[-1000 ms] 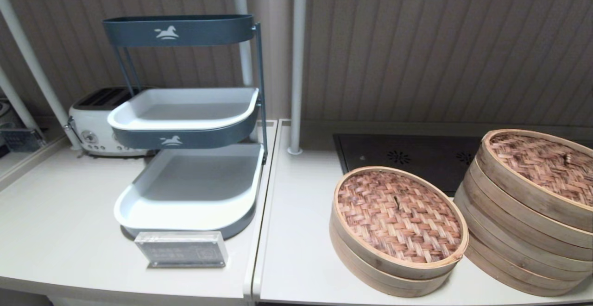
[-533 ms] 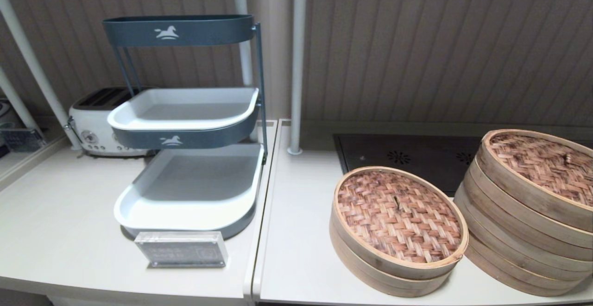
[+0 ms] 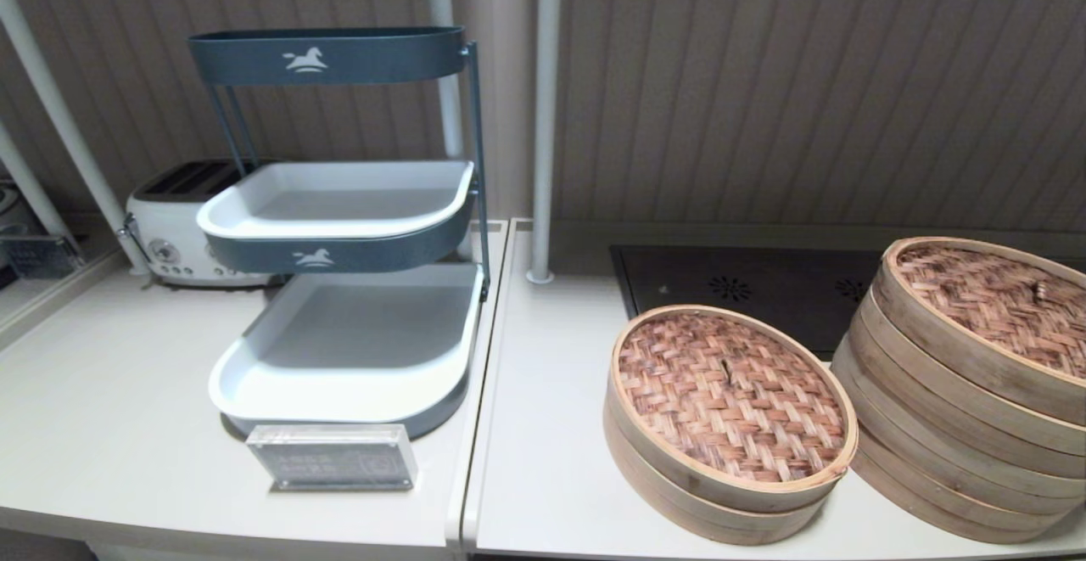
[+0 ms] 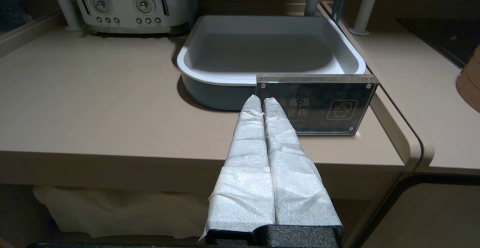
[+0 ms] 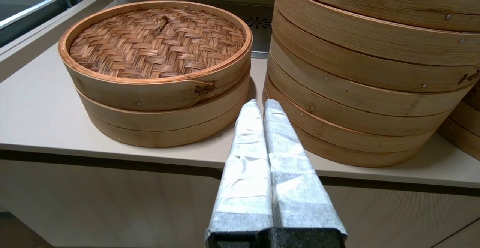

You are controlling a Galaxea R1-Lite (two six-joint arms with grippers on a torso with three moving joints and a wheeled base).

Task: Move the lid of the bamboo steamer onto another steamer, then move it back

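Observation:
The bamboo steamer lid, woven reddish-brown with a dark smudge on its pale rim, rests on a low steamer on the right counter. Beside it on the right stands another steamer, a tall stack of pale rings topped by its own woven lid. My right gripper is shut and empty, held in front of the counter edge and pointing at the gap between the two steamers. My left gripper is shut and empty, in front of the left counter. Neither arm shows in the head view.
A dark three-tier rack with white trays and an acrylic sign stand on the left counter, with a toaster behind. A black hob lies behind the steamers. A white pole rises at the counter seam.

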